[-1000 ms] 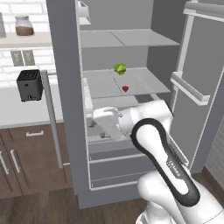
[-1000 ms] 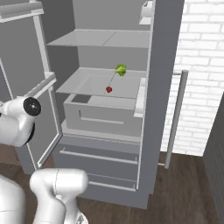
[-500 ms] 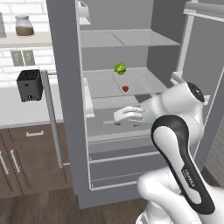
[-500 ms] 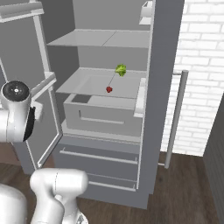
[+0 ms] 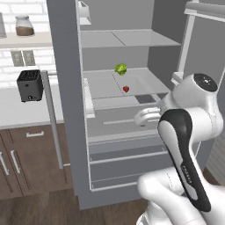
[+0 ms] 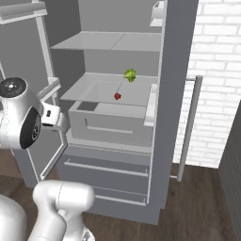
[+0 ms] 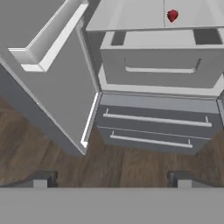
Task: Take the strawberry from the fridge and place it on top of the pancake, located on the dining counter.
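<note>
Your arm has shifted a little right and up in the left base view, with the hand still in front of the fridge's lower bin, where it was a second ago; its elbow now stands high in the left base view, and the base has not moved. The strawberry (image 5: 126, 88) and the green leafy clump (image 5: 121, 68) lie where they were.

Your fingers (image 7: 112, 177) stand spread wide with nothing between them; the hand view shows one dark tip (image 7: 41, 178) at each side of the bottom edge, above the wooden floor (image 7: 39, 148). The strawberry sits on the pale grey middle shelf (image 6: 94, 89), well apart from the fingers, at the far top of the hand view, right of centre. The leafy clump is behind it on the same shelf.

The strawberry is a tiny glossy red berry. The fridge is plain matte grey, with flat shelves, a boxy bin beneath and two drawers with thin bar handles. A dark toaster (image 5: 30, 85) stands on the white counter (image 5: 19, 110).
</note>
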